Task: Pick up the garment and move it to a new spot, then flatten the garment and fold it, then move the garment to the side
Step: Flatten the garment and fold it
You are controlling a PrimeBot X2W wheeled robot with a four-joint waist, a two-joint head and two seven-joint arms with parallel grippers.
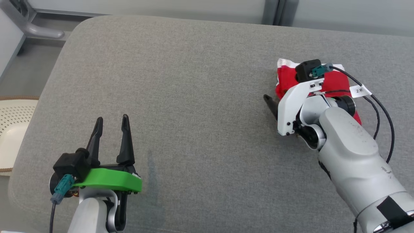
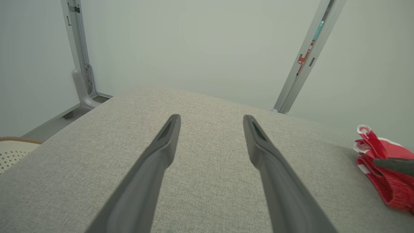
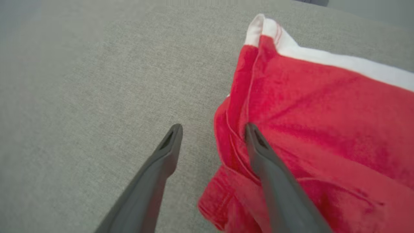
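The garment (image 1: 336,82) is a red cloth with a white band, folded into a small bundle at the right side of the grey padded table (image 1: 194,97). My right gripper (image 3: 212,129) stands open at the bundle's left edge. One of its fingers (image 3: 275,174) lies over the red cloth (image 3: 323,123) and the other finger (image 1: 270,103) is over bare table. It holds nothing. My left gripper (image 1: 111,119) is open and empty near the front left, far from the garment (image 2: 388,168), which shows at the right edge of the left wrist view beyond its spread fingers (image 2: 161,152).
A cream perforated basket (image 1: 13,129) stands off the table's left edge. A grey metal frame foot (image 1: 42,30) sits on the floor at the back left. A black cable with a white tag (image 1: 360,90) loops beside my right wrist. Upright metal posts (image 2: 304,61) rise behind the table.
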